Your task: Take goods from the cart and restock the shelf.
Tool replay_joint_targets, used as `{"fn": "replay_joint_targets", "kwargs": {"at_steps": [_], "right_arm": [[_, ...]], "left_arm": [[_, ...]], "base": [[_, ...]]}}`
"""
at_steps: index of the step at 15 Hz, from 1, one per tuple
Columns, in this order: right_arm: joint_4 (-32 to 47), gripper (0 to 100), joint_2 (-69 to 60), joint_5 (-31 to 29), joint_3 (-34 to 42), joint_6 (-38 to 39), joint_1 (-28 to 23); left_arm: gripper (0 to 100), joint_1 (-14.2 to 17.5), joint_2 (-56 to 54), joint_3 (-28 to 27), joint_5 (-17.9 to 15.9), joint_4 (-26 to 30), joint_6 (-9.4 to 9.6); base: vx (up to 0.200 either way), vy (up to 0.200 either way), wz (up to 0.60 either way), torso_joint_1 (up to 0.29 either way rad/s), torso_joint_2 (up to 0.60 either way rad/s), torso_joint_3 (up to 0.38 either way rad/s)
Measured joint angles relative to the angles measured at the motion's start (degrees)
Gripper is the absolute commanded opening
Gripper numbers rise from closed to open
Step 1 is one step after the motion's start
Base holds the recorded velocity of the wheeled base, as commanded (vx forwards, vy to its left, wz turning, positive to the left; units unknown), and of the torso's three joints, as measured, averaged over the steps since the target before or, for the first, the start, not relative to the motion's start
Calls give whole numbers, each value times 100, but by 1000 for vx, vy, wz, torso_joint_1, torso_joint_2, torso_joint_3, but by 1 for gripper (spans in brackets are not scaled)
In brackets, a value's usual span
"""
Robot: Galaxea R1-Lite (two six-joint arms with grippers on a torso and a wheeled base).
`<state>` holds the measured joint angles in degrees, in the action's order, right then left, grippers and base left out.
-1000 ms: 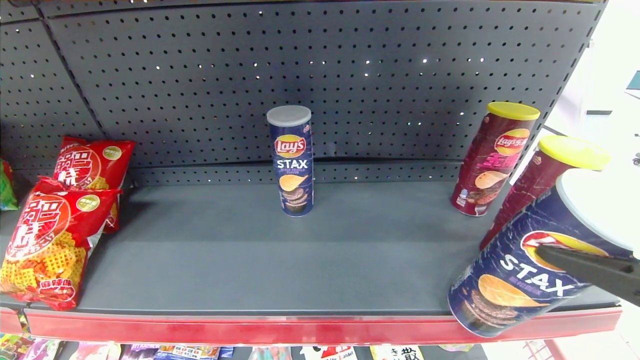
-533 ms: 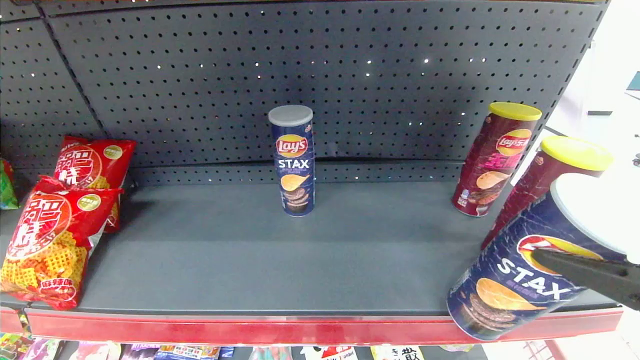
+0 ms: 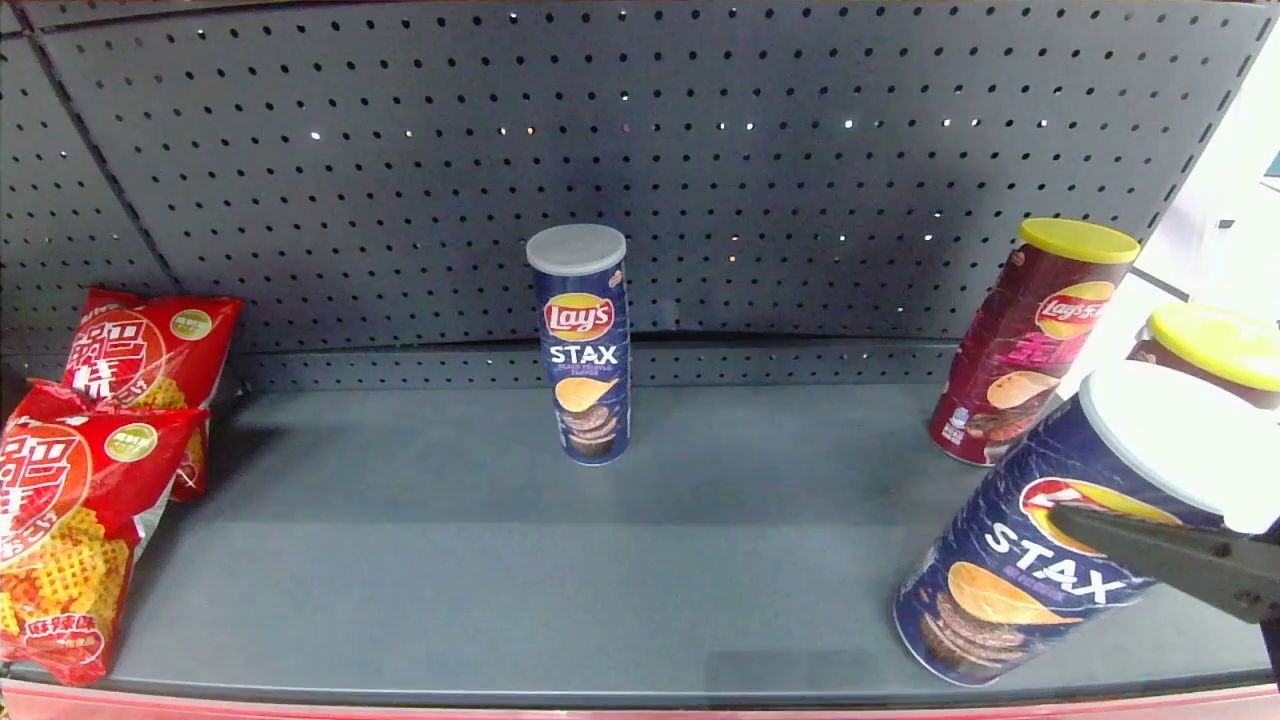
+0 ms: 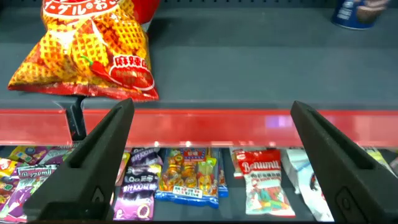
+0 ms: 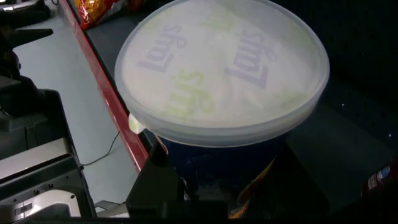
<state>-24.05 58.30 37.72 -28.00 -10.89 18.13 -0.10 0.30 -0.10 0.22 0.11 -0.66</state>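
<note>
The shelf (image 3: 450, 540) lies in soft, dim light, while bright white floods the head view's right edge and washes out the lid (image 3: 1180, 440) of the held can (image 3: 1010, 580). Pinpoints of light pierce the pegboard (image 3: 600, 150). The red bags (image 3: 60, 520) throw shadow rightward (lens bowing tilts the yellow-lidded cans (image 3: 1030, 340)). Pale glare marks the red shelf edge (image 4: 199, 127).

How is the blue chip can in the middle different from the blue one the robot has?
The middle blue can stands straight up; the robot's blue can is tilted. The middle blue can stands free, far back on the shelf; the robot's blue can is gripped by the right tool at the shelf's front right. Both are blue tubes with the same chip picture and a pale lid.
</note>
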Motion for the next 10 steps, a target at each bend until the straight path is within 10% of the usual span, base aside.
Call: {"fn": "replay_joint_targets", "kwargs": {"at_steps": [5, 7, 10], "right_arm": [[0, 0, -9, -6, 46, 0, 2], [-4, 0, -26, -61, 50, 2, 6], [-9, 0, -39, -80, 11, 18, 4]], "left_arm": [[100, 0, 0, 0, -6, -4, 39], [100, 2, 2, -56, -115, -87, 429], [100, -15, 412, -1095, -388, -139, 530]], "base": [[0, 0, 0, 0, 0, 0], [0, 0, 0, 0, 0, 0], [0, 0, 0, 0, 0, 0]]}}
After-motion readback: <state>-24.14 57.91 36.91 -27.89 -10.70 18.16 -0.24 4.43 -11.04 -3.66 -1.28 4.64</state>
